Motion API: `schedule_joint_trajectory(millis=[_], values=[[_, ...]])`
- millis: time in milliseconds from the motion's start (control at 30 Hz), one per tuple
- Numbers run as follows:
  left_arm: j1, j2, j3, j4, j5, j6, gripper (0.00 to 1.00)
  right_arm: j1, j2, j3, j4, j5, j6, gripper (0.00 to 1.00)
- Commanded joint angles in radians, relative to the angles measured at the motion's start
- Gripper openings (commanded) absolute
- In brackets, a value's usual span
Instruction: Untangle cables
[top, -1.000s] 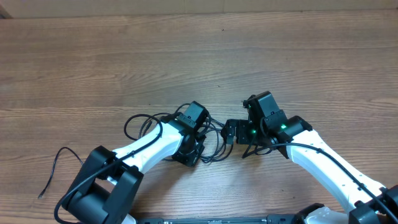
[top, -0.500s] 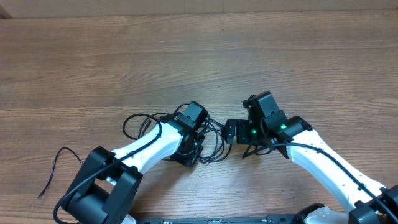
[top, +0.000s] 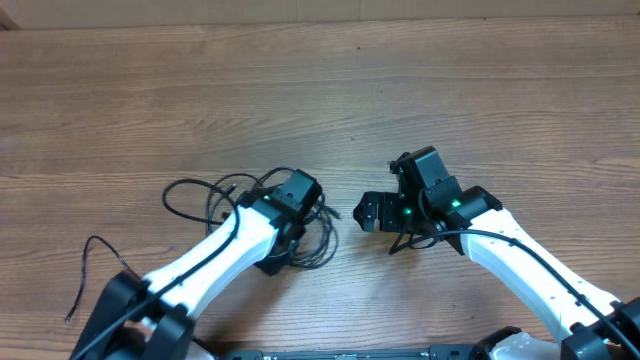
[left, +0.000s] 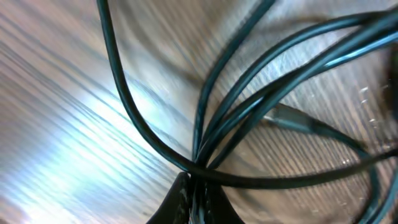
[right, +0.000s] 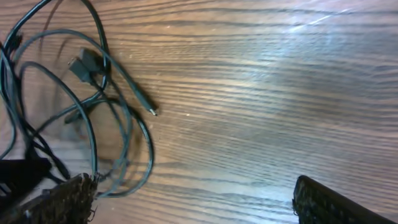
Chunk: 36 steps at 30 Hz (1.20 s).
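The cables (top: 205, 197) lie as a tangle of thin black loops on the wooden table, left of centre. My left gripper (top: 285, 235) sits over the tangle's right part. In the left wrist view its fingertips (left: 198, 199) are shut on a bundle of cable strands (left: 249, 106), which fan out from the pinch. My right gripper (top: 380, 225) stands wide open just right of the tangle and holds nothing. In the right wrist view the cables (right: 93, 99) lie at the left, with one silver-tipped plug (right: 151, 112) pointing toward the gap between the fingers (right: 62, 196).
One loose cable end (top: 85, 270) trails off at the far left, near the left arm's base. The wooden table (top: 400, 90) stretches behind and to the right of both arms.
My left arm has drawn back to the left with the strands in its grip, dragging the tangle away from the right gripper. The right arm has not moved.
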Motion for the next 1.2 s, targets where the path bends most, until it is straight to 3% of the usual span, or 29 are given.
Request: schedule_joint_trajectory(millis=[0, 267, 467, 667, 833, 1000, 1067, 1167], values=[[0.005, -0.097, -0.005, -0.024, -0.187, 0.177, 0.04, 0.000, 0.000, -0.005, 0.014, -0.042, 0.005, 1.00], [0.003, -0.228, 0.004, -0.014, -0.307, 0.483, 0.04, 0.000, 0.000, -0.005, 0.117, -0.289, 0.014, 1.00], [0.004, -0.289, 0.058, -0.014, -0.346, 0.701, 0.04, 0.000, 0.000, -0.005, 0.138, -0.319, 0.352, 1.00], [0.004, -0.306, 0.132, 0.006, -0.330, 0.686, 0.04, 0.000, 0.000, -0.005, 0.138, -0.319, 0.501, 1.00], [0.004, -0.306, 0.138, 0.044, -0.238, 0.585, 0.09, 0.000, 0.000, -0.005, 0.125, -0.319, 0.501, 1.00], [0.009, -0.307, 0.143, 0.077, -0.237, 0.517, 0.14, 0.000, 0.000, -0.005, 0.096, -0.319, 0.494, 0.99], [0.021, -0.307, 0.159, 0.084, -0.233, 0.517, 0.10, 0.000, 0.000, -0.005, 0.089, -0.319, 0.494, 0.91], [0.044, -0.308, 0.193, 0.083, -0.240, 0.543, 0.14, 0.000, 0.000, -0.005, 0.077, -0.311, 0.493, 0.89]])
